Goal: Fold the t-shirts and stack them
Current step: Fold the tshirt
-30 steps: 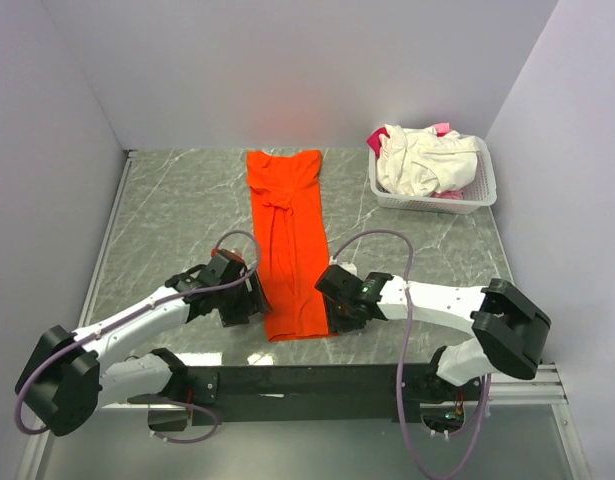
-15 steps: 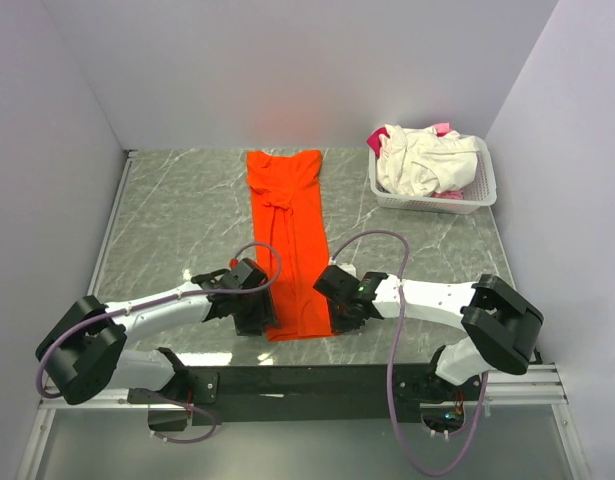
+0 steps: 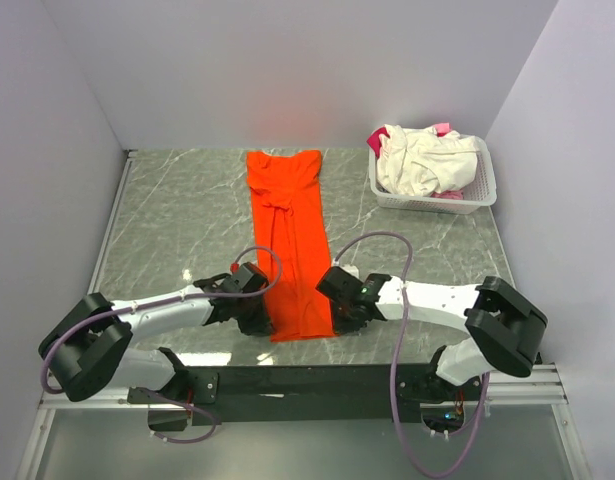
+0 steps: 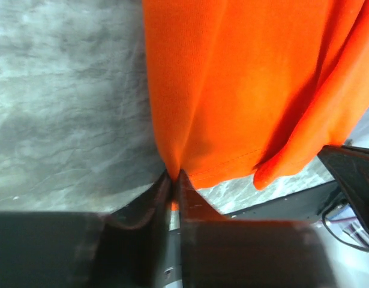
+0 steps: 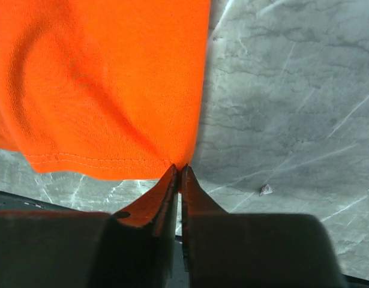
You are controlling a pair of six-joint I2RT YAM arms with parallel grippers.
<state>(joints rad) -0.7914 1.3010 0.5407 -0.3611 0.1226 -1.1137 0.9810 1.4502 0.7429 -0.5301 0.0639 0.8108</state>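
1. Top external view: the orange t-shirt (image 3: 287, 230) lies as a long narrow strip in the middle of the table (image 3: 177, 220), with its hem toward the arms.
2. Left wrist view: the left gripper (image 4: 174, 175) has its jaws clamped on the left hem corner.
3. Right wrist view: the right gripper (image 5: 179, 169) has its jaws clamped on the right hem corner.
4. A cream-white t-shirt (image 3: 417, 165) and a pink t-shirt (image 3: 375, 140) sit in the white basket (image 3: 484, 190) at the far right.

Wrist views: the bodies of the left end effector (image 4: 174, 177) and right end effector (image 5: 179, 171) were blurred, and the orange shirt (image 4: 244, 78) ran off the upper edge. From above, both covered its near corners. In the basket (image 3: 484, 190), the pink shirt (image 3: 373, 143) was mostly buried under the cream shirt (image 3: 417, 165).
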